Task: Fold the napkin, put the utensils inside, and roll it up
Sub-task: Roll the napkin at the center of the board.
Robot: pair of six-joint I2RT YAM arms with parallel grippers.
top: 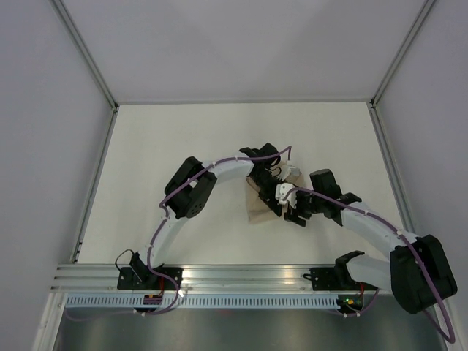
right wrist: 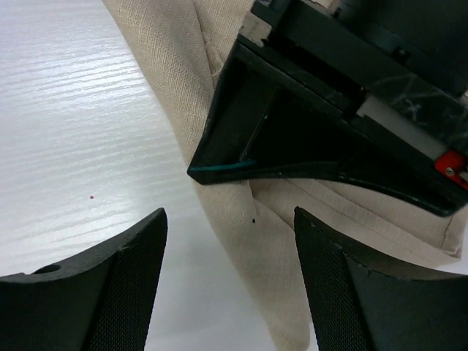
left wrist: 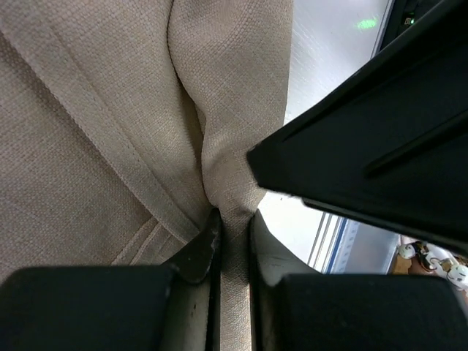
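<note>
The tan napkin (top: 257, 208) lies bunched near the middle of the white table, partly hidden under both grippers. My left gripper (top: 272, 175) is shut on a raised fold of the napkin (left wrist: 110, 110); in the left wrist view the cloth is pinched between the jaws of this gripper (left wrist: 232, 219). My right gripper (top: 287, 207) is just to the right of it. In the right wrist view it is open (right wrist: 228, 213), its jaws standing either side of a hanging edge of the napkin (right wrist: 256, 248) without touching it. No utensils are in view.
The left gripper's black body (right wrist: 329, 131) sits close above the right gripper's jaws, and the right gripper's body (left wrist: 365, 146) fills the right of the left wrist view. The white table (top: 183, 146) is bounded by grey walls and an aluminium rail (top: 241, 274) at the near edge.
</note>
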